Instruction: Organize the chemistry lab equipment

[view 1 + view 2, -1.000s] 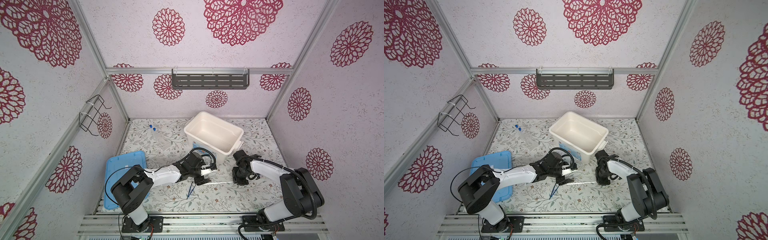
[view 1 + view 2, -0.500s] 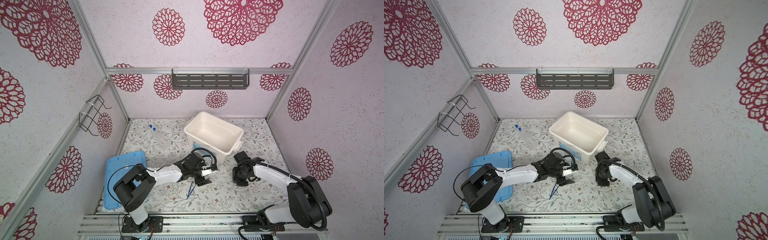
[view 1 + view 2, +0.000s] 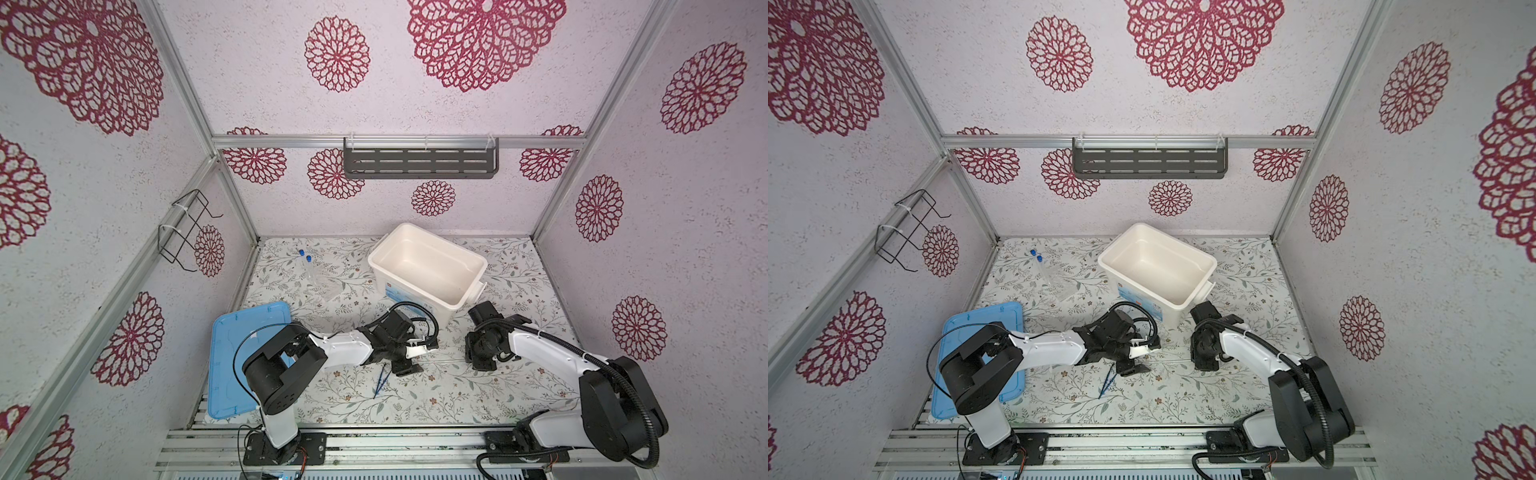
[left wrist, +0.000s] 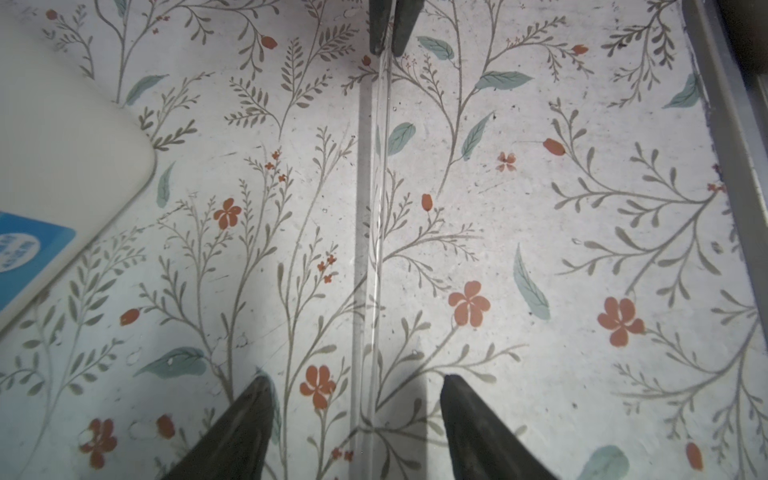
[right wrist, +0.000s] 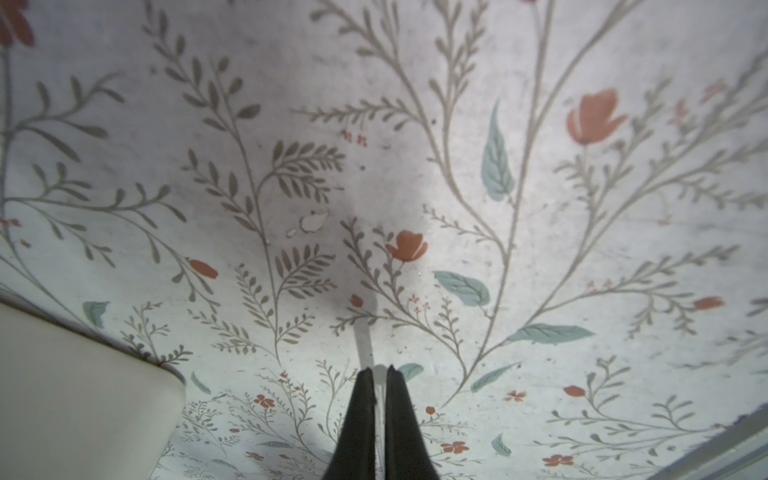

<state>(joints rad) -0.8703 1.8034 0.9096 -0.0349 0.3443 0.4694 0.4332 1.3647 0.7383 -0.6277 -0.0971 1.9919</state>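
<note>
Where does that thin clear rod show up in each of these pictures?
In a top view: the thin rod is a faint line from left claw to right claw.
In a top view: the same faint line, just below the white tub.
Left wrist: it runs up the middle, through the open left claw.
Right wrist: only its end, pinched at bottom centre.
Shared landmark: the white tub.

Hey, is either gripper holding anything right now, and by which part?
The right gripper is shut on the thin rod, pinching one end. The left gripper stands open around the other end, not gripping.
</note>
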